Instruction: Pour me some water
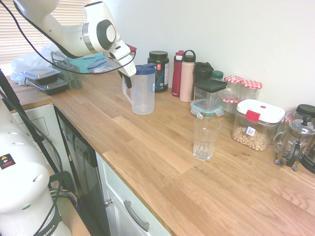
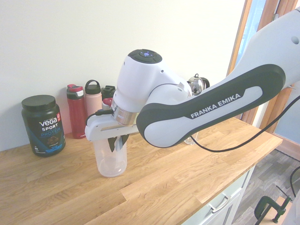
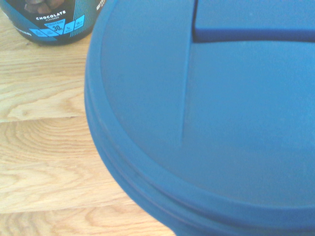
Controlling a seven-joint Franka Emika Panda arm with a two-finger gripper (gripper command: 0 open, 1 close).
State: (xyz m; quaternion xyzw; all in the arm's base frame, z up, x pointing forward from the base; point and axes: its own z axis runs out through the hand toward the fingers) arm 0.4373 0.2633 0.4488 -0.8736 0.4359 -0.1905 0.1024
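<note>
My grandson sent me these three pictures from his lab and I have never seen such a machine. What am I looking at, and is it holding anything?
It is one white robot arm reaching over a wooden kitchen counter. Two pictures come from cameras standing on opposite sides of the arm. The third comes from a camera on its wrist, looking down at a slant from close by, so the pitcher's blue lid fills most of it.

The gripper, the arm's two-finger hand, is down at the handle side of a clear plastic pitcher. The fingers have closed on it, and the pitcher stands on the counter.

An empty drinking glass stands apart from the pitcher, nearer the front edge. Along the wall are a dark protein tub, a red bottle, a pink bottle, storage jars and a coffee press.
</note>
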